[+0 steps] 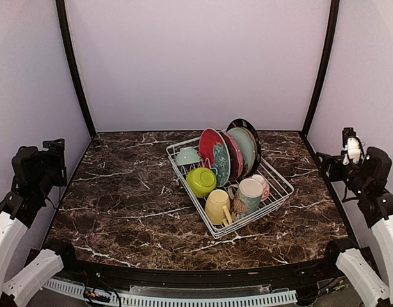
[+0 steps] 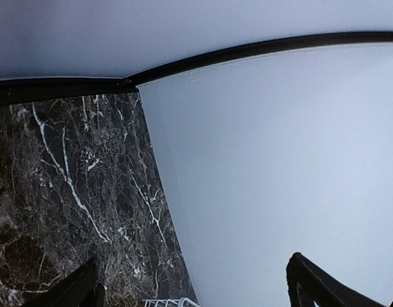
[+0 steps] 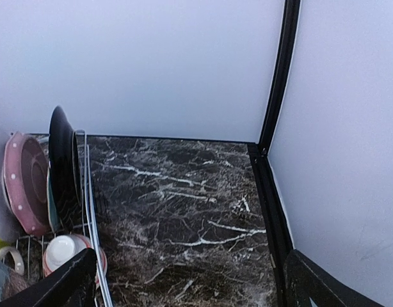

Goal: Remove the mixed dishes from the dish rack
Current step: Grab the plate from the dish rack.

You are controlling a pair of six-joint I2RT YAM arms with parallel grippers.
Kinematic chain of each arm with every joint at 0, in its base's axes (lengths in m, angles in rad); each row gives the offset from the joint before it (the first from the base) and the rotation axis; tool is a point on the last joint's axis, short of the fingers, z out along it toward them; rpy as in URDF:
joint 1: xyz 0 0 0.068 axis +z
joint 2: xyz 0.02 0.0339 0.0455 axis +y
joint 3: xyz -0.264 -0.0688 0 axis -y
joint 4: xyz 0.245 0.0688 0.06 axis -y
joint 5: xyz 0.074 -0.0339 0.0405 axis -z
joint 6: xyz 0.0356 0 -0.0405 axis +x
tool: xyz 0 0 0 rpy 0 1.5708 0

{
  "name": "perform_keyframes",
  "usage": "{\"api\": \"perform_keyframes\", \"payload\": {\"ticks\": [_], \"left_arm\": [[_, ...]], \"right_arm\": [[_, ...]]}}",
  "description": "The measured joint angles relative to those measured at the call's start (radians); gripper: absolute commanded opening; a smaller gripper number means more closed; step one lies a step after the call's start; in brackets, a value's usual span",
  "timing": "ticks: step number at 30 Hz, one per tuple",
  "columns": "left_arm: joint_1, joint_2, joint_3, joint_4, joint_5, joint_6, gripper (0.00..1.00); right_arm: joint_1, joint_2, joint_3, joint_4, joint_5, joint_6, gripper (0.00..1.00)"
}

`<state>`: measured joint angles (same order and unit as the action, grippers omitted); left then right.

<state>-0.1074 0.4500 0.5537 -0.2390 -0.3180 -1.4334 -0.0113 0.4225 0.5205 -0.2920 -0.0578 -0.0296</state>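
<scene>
The white wire dish rack [image 1: 281, 189] stands at an angle right of the table's centre. Upright in it are a red plate [image 1: 211, 149], a pink dotted plate [image 3: 27, 182], a pale green plate [image 1: 244, 144] and a dark plate [image 3: 59, 153]. A teal bowl [image 1: 187, 157], a lime bowl [image 1: 201, 181], a yellow mug [image 1: 217, 206], a cream patterned mug [image 1: 249, 195] and a red-patterned bowl [image 3: 65, 249] fill the near part. My left gripper [image 2: 196, 284] is raised at the far left, open and holding nothing. My right gripper [image 3: 190, 281] is raised at the far right, also open and holding nothing.
The dark marble table [image 1: 120, 192] is closed in by pale walls [image 1: 196, 57] at the back and both sides, with black corner posts [image 1: 75, 70]. A corner of the rack [image 2: 168, 302] shows at the bottom of the left wrist view.
</scene>
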Motion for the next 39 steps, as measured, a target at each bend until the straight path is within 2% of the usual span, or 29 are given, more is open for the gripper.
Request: {"api": "perform_keyframes", "payload": {"ticks": [10,15,20,25,32,39], "left_arm": [[-0.019,0.334,0.312,-0.008,0.173,0.517,0.99],[-0.025,0.442,0.391,-0.033,0.262,0.717,0.99],[-0.028,0.497,0.415,-0.06,0.351,0.861,0.99],[-0.031,0.539,0.415,-0.077,0.479,0.952,0.99],[-0.073,0.609,0.406,-0.07,0.66,0.974,0.99],[-0.202,0.647,0.363,-0.046,0.731,0.96,0.97]], "right_arm": [[-0.027,0.344,0.461,-0.224,0.097,0.164,0.99],[-0.036,0.446,0.57,-0.308,0.092,0.24,0.99],[-0.042,0.489,0.606,-0.375,-0.021,0.251,0.99],[-0.015,0.579,0.677,-0.439,-0.089,0.261,0.99],[0.165,0.759,0.776,-0.487,-0.101,0.295,0.99],[0.334,0.939,0.842,-0.476,-0.109,0.304,0.79]]}}
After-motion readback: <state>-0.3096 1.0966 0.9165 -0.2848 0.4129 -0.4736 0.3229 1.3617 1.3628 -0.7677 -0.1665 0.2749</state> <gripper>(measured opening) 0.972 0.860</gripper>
